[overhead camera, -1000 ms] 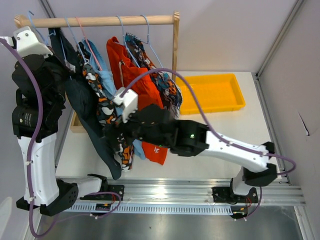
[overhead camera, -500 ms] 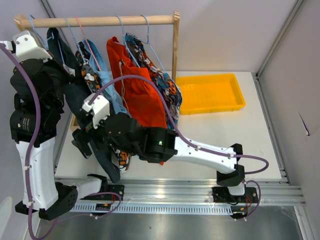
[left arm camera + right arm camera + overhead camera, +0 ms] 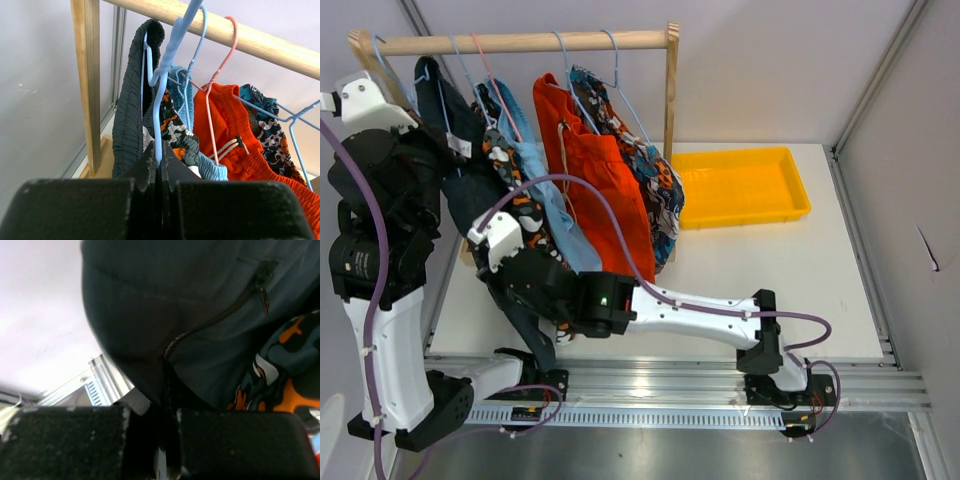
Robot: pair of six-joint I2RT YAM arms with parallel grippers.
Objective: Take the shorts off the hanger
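Several shorts hang on wire hangers from a wooden rod [image 3: 540, 42]. From the left they are dark navy shorts [image 3: 470, 190], camouflage shorts [image 3: 520, 210], light blue shorts [image 3: 555, 215], red-orange shorts [image 3: 600, 180] and patterned shorts [image 3: 655, 180]. My left gripper [image 3: 160, 162] is shut on the light blue hanger [image 3: 161, 100] that carries the dark navy shorts [image 3: 131, 105], just below its hook. My right gripper [image 3: 167, 395] is shut on the side of the dark navy shorts [image 3: 200, 300], with the camouflage shorts [image 3: 282, 375] beside it.
A yellow tray [image 3: 740, 185] lies on the white table to the right of the rack. The rack's wooden post [image 3: 90, 75] stands close to the left of my left gripper. Grey walls close in the back and right.
My right arm swung left from the camouflage and red-orange shorts to the side of the dark navy shorts, and its jaws shut on the fabric. The left arm shifted slightly left.
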